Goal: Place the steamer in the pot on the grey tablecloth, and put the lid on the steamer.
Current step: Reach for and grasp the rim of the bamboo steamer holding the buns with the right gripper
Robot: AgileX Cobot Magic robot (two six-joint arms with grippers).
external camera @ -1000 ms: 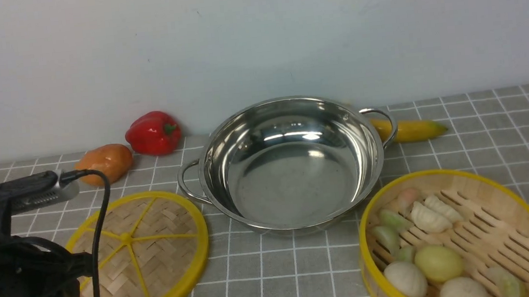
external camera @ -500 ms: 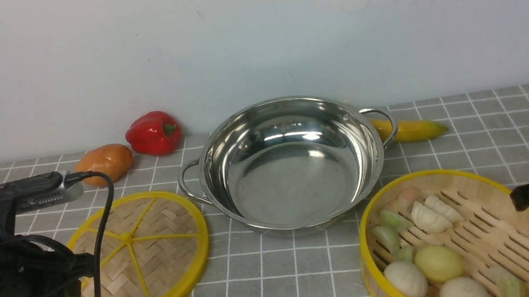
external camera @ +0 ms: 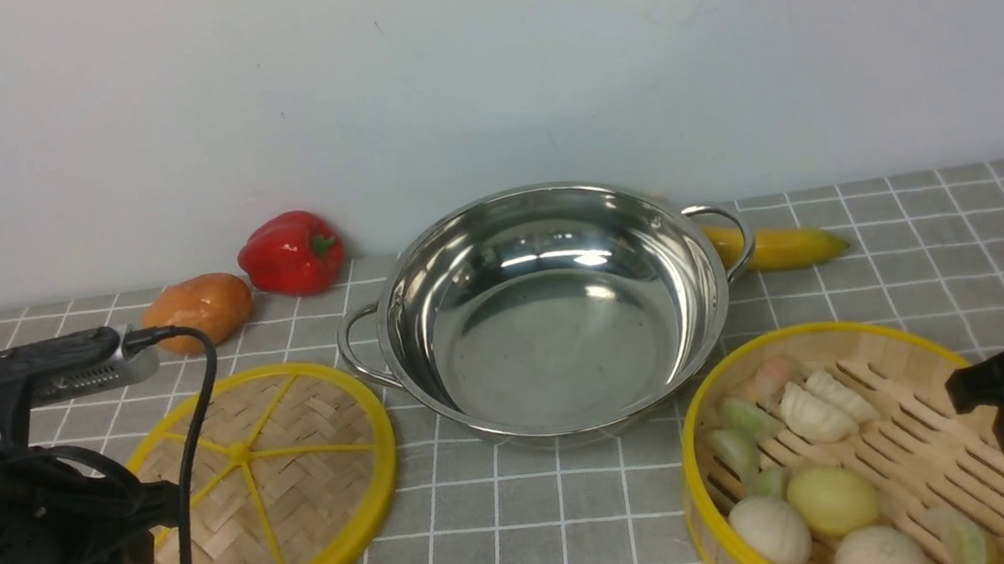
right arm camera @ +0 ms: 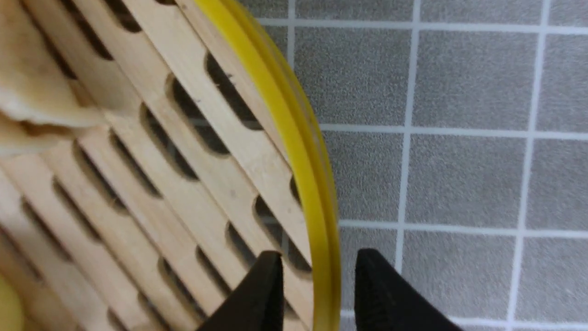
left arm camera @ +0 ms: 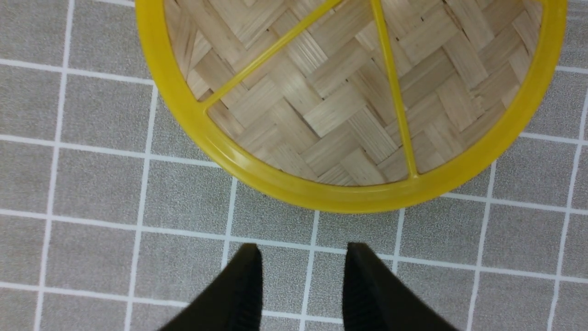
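Status: steamer (external camera: 847, 326) lower right of front view, on grey tablecloth (external camera: 525, 519), beside pot (external camera: 551, 314) at centre, not in it. Fingers (right arm camera: 268, 285) of right gripper (right arm camera: 317, 262) part open, straddling steamer rim, one inside, one outside; lid (external camera: 255, 490) lower left, left gripper (left arm camera: 301, 250) fingers (left arm camera: 243, 280) apart over cloth, just short of lid rim.

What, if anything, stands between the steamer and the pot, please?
Nothing visible does. Only bare cloth lies between the steamer and the pot, and the pot is empty. The right gripper has its fingers either side of the steamer's rim.
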